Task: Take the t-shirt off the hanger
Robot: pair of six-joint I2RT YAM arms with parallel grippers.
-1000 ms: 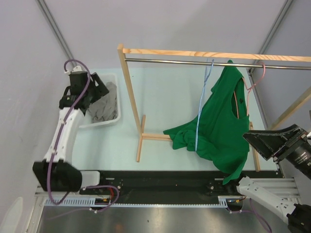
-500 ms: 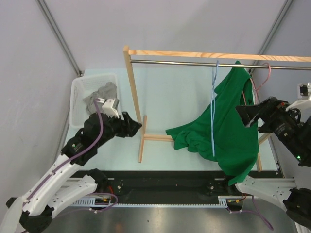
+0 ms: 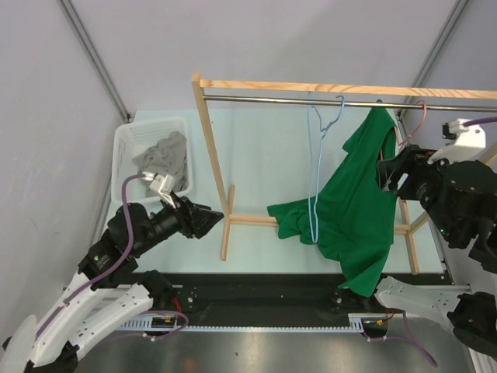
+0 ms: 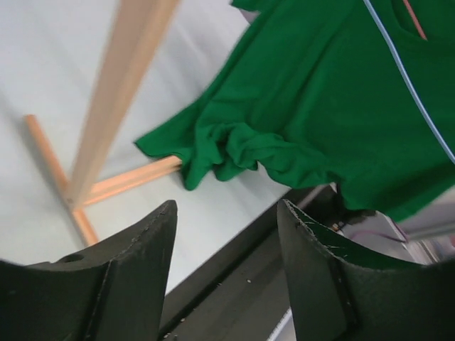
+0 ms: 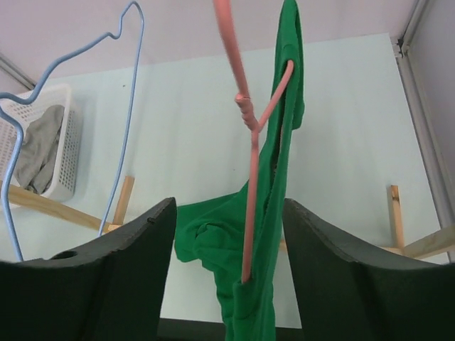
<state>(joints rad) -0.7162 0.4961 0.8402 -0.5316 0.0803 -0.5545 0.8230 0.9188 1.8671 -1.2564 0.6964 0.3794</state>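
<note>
Green t-shirt (image 3: 361, 202), hanging lengthwise down from the pink hanger (image 5: 252, 170) at the right end of the rail (image 3: 272, 98): right gripper (image 5: 227, 220), spread and empty, directly facing its collar, the nearer; left gripper (image 4: 226, 213), also spread and empty, well apart past the wooden post (image 3: 211, 159).

The table (image 3: 264, 155) is a pale mint surface. At its far left stands a white slotted basket (image 3: 124, 167) holding crumpled grey cloth (image 3: 163, 155). A wooden rack (image 3: 210, 140) stands across the middle: its left foot (image 3: 224, 233) and right foot (image 3: 408, 245) lie flat on the table, joined by a low crossbar (image 3: 248, 220). A bunched fold of the green t-shirt (image 3: 291, 221) sags down at that crossbar; whether it touches the table is unclear.
</note>
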